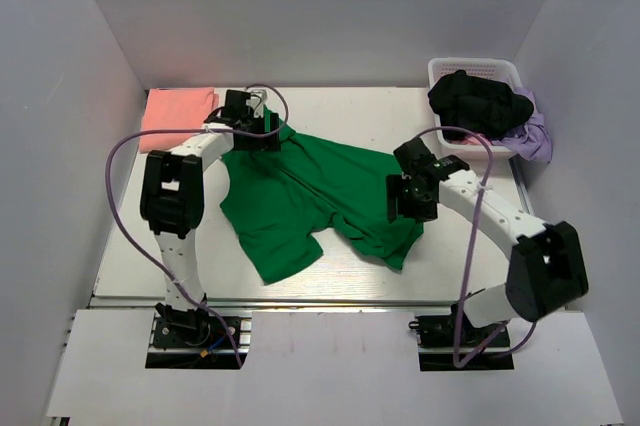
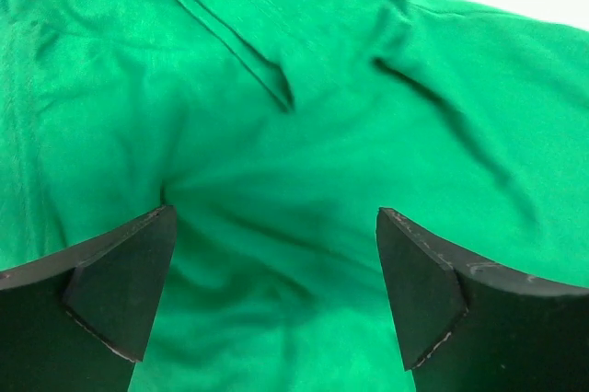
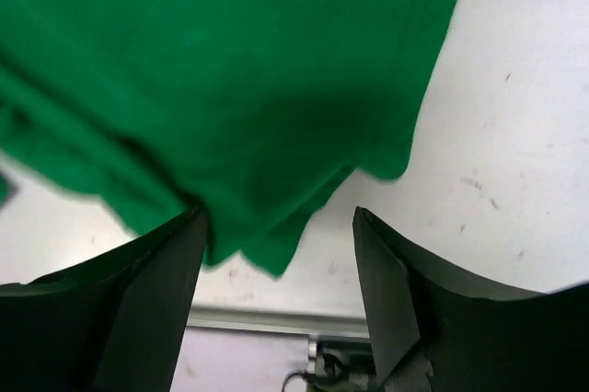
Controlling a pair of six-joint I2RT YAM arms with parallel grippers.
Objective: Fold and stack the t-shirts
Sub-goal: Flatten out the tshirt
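The bright green t-shirt (image 1: pixel 300 196) lies crumpled and spread across the middle of the table, with one sleeve toward the front. The salmon-pink t-shirt (image 1: pixel 178 106) lies folded at the back left corner. My left gripper (image 1: pixel 258 133) is over the green shirt's back left end. Its jaws stand wide open in the left wrist view (image 2: pixel 276 291), with green cloth (image 2: pixel 294 134) below them and nothing pinched. My right gripper (image 1: pixel 408 196) hovers at the shirt's right edge, open (image 3: pixel 281 291). The shirt's hem (image 3: pixel 267 88) hangs blurred by its left finger (image 3: pixel 147 309), not clamped.
A white basket (image 1: pixel 500 68) at the back right holds dark clothes (image 1: pixel 478 101). A purple cloth (image 1: pixel 537 138) hangs over its right side. White walls close in the left, back and right. The table's front rail (image 1: pixel 330 301) runs just ahead of the arm bases.
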